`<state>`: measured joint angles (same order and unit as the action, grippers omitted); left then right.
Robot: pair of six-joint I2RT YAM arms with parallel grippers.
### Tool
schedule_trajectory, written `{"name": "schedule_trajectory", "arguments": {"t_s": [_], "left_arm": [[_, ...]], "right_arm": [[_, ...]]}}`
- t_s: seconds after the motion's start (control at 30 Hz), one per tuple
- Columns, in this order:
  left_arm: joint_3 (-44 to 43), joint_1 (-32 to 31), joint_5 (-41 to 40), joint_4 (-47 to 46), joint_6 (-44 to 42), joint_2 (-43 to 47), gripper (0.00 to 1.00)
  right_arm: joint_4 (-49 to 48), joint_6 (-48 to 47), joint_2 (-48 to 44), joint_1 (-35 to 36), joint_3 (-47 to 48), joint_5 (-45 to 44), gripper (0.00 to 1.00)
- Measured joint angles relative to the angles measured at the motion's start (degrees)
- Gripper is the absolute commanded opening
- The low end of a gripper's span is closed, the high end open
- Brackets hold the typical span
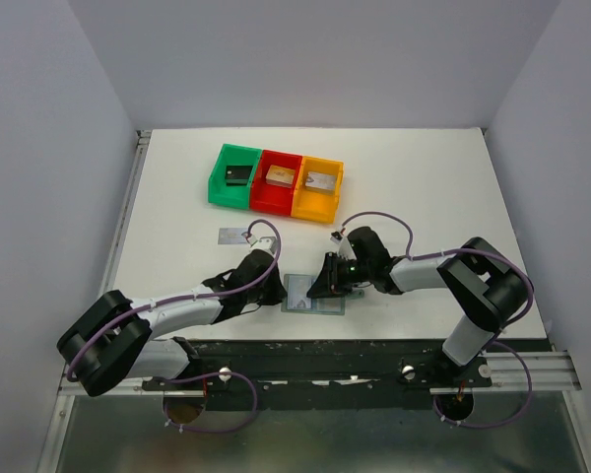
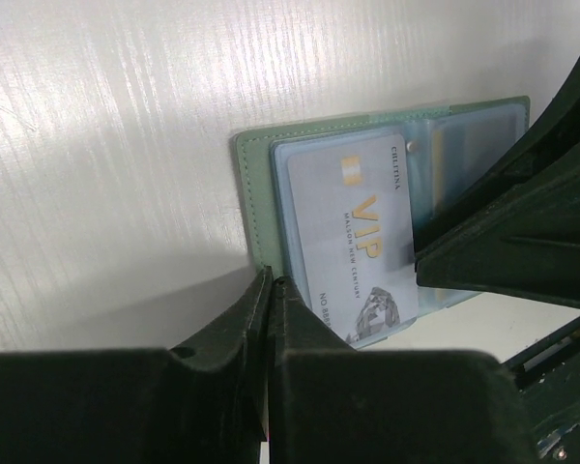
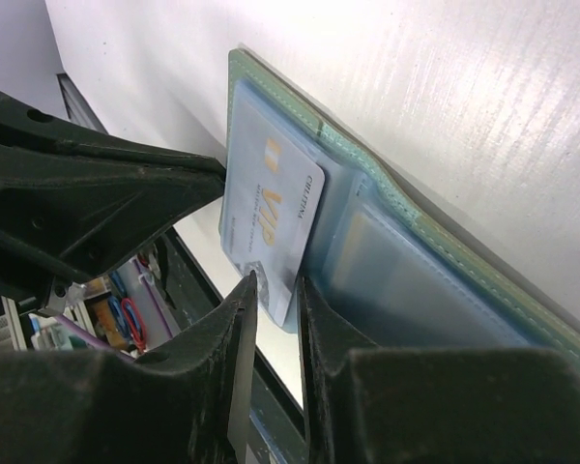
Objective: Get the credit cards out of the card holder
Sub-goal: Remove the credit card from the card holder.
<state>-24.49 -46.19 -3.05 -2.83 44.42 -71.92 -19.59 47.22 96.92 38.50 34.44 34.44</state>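
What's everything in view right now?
bins: 3, green bin, red bin, orange bin, row at far centre
blocks: 3, black block, tan block, grey block, one per bin, same order
loose card: 1, silvery-grey, on table near green bin
card holder: 1, grey-green, open, near edge
VIP card: 1, silver, partly out of a pocket
table: 1, white
left gripper: shut, at holder's edge
right gripper: part open around VIP card's corner
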Motion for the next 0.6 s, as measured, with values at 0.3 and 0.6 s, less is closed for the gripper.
{"name": "schedule_trajectory", "arguments": {"t_s": [0.3,0.6], "left_arm": [[0.0,0.0,0.04,-0.33,0.02,-0.31,0.08],[0.15,0.0,0.07,-0.74,0.04,-0.44,0.08]], "right_arm": [[-1.97,1.42,0.26,-0.02,0.0,1.29,0.31],[-2.47,1.84,1.44,-0.02,0.0,1.75,0.31]]}}
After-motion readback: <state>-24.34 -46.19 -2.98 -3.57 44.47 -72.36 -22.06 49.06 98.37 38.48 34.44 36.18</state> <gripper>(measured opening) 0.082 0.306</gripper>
